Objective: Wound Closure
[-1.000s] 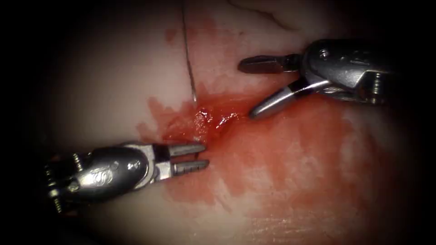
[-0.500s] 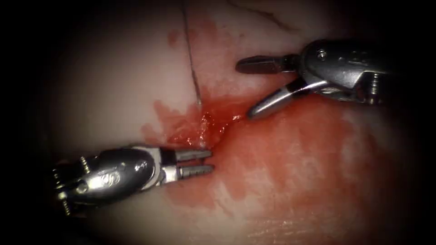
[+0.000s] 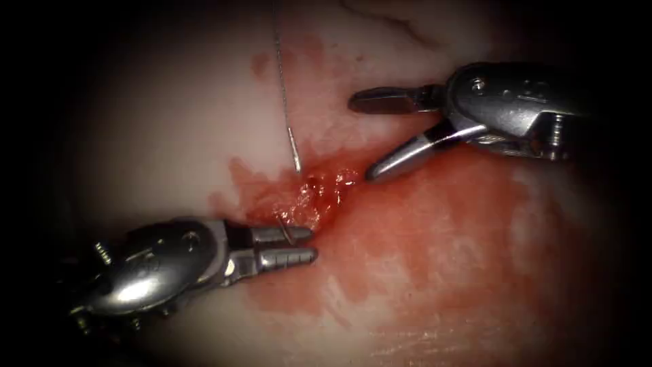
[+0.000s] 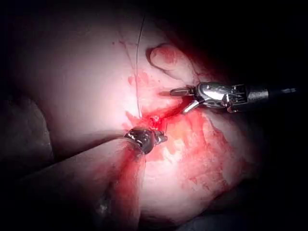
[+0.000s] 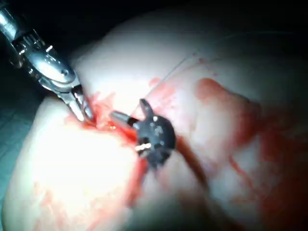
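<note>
Endoscope view: left of the cut [image 3: 319,194], our left tool [image 3: 288,246] has slightly parted jaws around the needle tip [image 3: 285,230] emerging from the tissue [image 3: 170,136]; we judge extraction next. Above the cut trails thread [image 3: 280,75]. To its right, our right tool [image 3: 370,136] gapes wide, empty.

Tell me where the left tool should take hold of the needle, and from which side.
Probably the short tip end of the needle standing out of the tissue, just behind the point, coming from the left, where the left tool lies open. Its mid-curve is buried; its tail carries the thread.
</note>
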`<state>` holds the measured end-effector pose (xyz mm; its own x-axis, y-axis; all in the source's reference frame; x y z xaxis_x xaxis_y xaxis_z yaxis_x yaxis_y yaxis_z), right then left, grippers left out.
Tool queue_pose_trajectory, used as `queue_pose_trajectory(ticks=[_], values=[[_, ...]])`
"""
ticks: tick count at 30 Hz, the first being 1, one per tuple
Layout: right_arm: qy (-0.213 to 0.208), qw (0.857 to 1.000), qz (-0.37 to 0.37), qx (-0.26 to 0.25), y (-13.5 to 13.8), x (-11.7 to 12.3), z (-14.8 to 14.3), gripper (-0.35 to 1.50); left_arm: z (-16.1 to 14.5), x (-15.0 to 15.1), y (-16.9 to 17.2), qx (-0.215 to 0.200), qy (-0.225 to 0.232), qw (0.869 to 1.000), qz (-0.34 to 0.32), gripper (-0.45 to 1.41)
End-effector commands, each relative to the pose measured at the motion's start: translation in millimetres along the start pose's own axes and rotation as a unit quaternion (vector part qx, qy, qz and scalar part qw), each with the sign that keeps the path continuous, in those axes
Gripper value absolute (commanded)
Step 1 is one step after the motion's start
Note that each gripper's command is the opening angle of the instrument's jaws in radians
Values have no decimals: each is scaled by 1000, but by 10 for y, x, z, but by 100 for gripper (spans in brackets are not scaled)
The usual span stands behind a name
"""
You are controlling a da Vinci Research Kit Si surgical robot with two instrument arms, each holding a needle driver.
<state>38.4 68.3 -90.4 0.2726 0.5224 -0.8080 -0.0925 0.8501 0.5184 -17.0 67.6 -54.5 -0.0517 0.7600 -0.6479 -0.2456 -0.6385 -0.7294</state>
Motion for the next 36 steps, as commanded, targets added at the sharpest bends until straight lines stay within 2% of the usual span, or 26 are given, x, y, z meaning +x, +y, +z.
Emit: queue_pose_trajectory(ticks=[1,13,19,26,28,29,30,31,36], values=[[2,1000,0,1,2,0,9,118,7,0,-1,-3,0,1000,-6,-35],[2,1000,4,5,0,-2,10,118,-9,27,43,-73,-14,993,-90,-35],[5,1000,9,15,-7,-3,11,118,-19,40,73,-112,-27,985,-129,-35],[5,999,16,32,-16,-4,14,99,-26,52,92,-132,-46,980,-140,-35],[-5,999,14,44,-22,-7,19,83,-34,60,96,-139,-47,979,-140,-35],[-8,999,12,47,-23,-9,21,61,-38,65,97,-141,-45,980,-134,-35],[-11,999,11,50,-24,-9,23,-3,-42,70,98,-139,-44,981,-130,-35],[-10,999,9,52,-24,-11,25,-35,-48,76,99,-136,-42,982,-125,-35],[-12,999,5,47,-22,-19,37,-35,-74,101,102,-119,-35,987,-103,-35]])
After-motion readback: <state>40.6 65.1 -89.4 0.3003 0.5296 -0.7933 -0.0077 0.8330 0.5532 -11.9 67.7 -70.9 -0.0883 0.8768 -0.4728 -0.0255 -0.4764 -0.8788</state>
